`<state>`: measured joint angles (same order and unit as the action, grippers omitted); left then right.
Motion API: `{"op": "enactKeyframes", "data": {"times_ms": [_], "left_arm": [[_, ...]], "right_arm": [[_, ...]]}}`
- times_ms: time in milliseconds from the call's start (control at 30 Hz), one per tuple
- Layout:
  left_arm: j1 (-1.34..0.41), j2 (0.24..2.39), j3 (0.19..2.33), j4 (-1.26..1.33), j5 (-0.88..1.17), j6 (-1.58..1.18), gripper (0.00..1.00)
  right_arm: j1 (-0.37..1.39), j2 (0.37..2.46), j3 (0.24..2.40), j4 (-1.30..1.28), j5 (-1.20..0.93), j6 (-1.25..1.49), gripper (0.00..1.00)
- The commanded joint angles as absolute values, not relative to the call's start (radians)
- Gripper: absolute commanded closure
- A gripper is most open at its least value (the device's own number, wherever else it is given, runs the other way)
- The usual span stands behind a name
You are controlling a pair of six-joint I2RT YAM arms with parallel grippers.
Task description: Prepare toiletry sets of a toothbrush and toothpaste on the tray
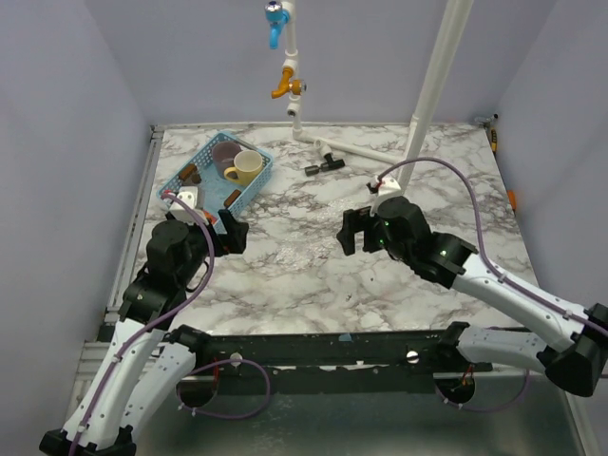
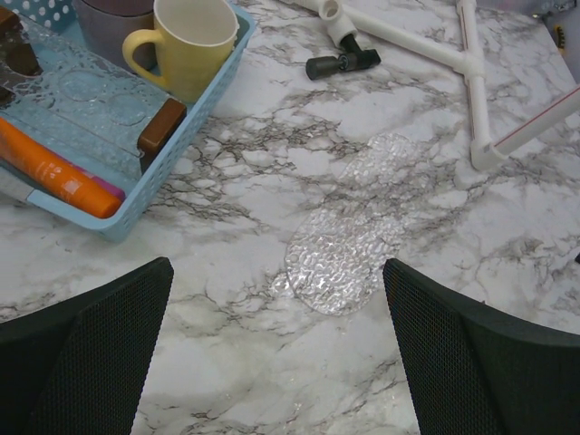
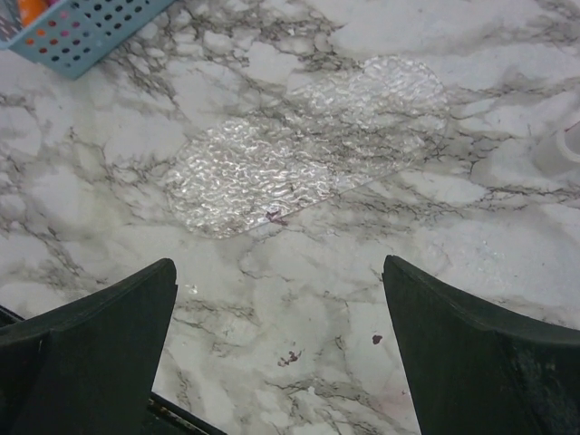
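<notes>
The orange toothpaste (image 2: 56,172) lies inside the blue basket (image 2: 196,116) at the table's back left, its orange end toward the basket's near wall. No toothbrush shows clearly. A clear, ripple-textured tray (image 2: 349,246) lies flat on the marble between the two arms, also in the right wrist view (image 3: 299,149). My left gripper (image 2: 276,349) is open over bare marble, just short of the tray and right of the basket (image 1: 217,171). My right gripper (image 3: 276,349) is open too, facing the tray from the other side. Nothing is between either pair of fingers.
The basket also holds a yellow mug (image 2: 195,41), a purplish cup (image 2: 109,14) and a brown-ended piece (image 2: 161,127). A white pipe frame (image 2: 471,82) with a black clamp (image 2: 343,62) lies at the back, and a white pole (image 1: 432,85) rises from it.
</notes>
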<state>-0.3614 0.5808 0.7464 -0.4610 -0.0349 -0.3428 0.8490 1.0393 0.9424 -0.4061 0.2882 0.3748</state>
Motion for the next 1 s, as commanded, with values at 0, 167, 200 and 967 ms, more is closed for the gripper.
{"op": "enactKeyframes", "data": {"times_ms": [0, 167, 200, 967], "left_arm": [[-0.357, 0.559, 0.755, -0.489, -0.129, -0.362, 0.01], [-0.357, 0.554, 0.757, -0.497, -0.155, -0.360, 0.01], [-0.358, 0.553, 0.758, -0.498, -0.158, -0.360, 0.01], [-0.356, 0.518, 0.752, -0.505, -0.179, -0.356, 0.01]], "right_arm": [[0.851, 1.142, 0.974, -0.357, 0.249, 0.353, 0.02], [0.852, 1.288, 1.025, -0.312, 0.261, 0.347, 0.02], [0.851, 1.314, 1.035, -0.304, 0.261, 0.345, 0.02], [0.751, 1.932, 1.423, -0.198, 0.219, 0.240, 0.08]]}}
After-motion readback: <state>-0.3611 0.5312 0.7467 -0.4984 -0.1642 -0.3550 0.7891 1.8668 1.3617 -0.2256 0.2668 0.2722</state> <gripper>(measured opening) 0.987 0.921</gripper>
